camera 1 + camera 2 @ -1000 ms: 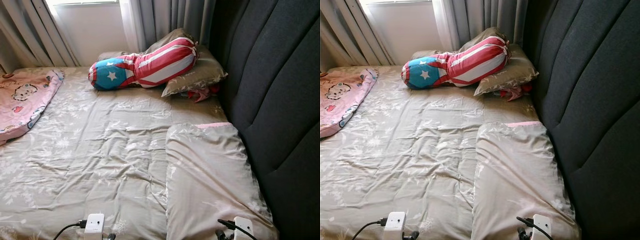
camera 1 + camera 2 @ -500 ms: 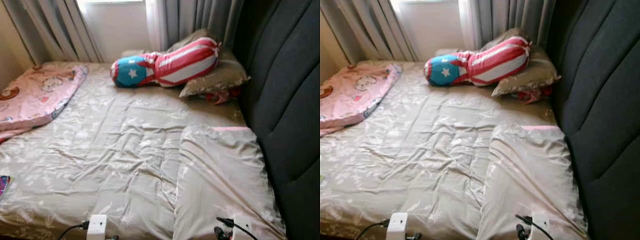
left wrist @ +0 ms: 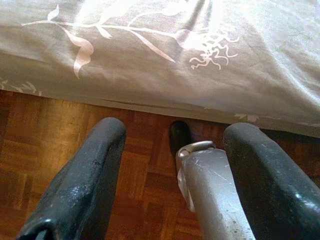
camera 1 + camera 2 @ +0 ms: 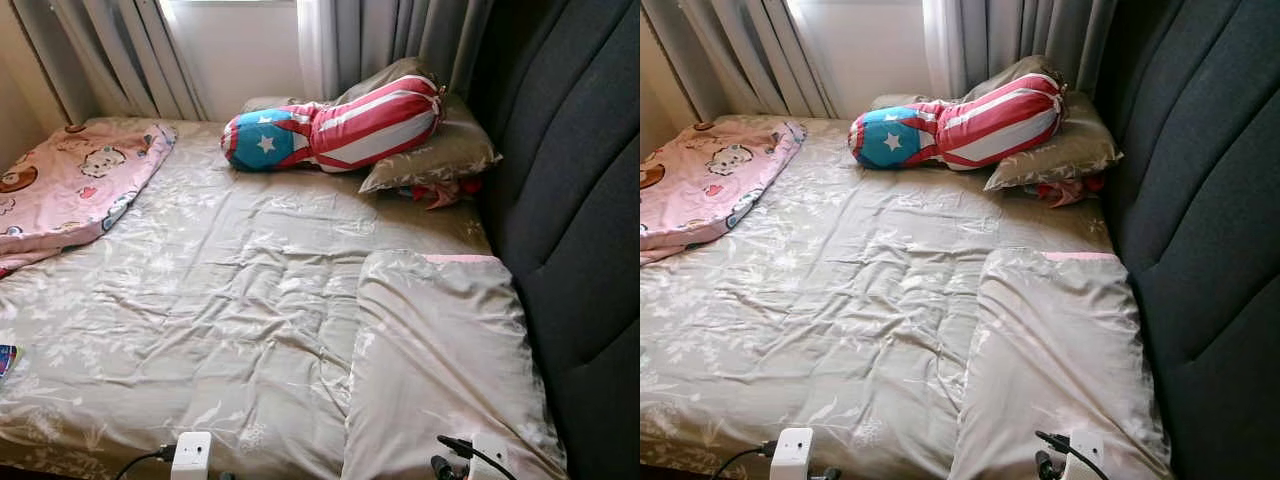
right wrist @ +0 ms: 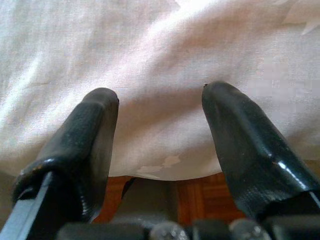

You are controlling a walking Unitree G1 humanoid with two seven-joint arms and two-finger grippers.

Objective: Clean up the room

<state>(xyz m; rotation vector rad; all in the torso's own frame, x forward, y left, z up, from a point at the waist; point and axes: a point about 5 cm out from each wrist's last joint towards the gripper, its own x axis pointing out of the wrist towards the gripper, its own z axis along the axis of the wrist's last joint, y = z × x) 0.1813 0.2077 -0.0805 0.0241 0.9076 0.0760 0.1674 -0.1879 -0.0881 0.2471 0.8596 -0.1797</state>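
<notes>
Tidying barely begun: red-white-blue striped star bolster [image 4: 335, 125] and pink cartoon-print blanket [image 4: 70, 185] lying loose on rumpled beige floral bed sheet [image 4: 220, 300]. Left gripper [image 3: 172, 165] and right gripper [image 5: 160, 130] fingers spread, holding nothing, low beside bed edge.

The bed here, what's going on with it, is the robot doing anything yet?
Nothing is being handled yet. The robot stands at the near edge of the bed, with its left gripper and right gripper both open and empty, low by the bed's edge over the wooden floor. On the bed lie a flat pillow by the dark headboard, a star-and-stripes bolster resting on another pillow at the far end, and a pink blanket on the left.
</notes>
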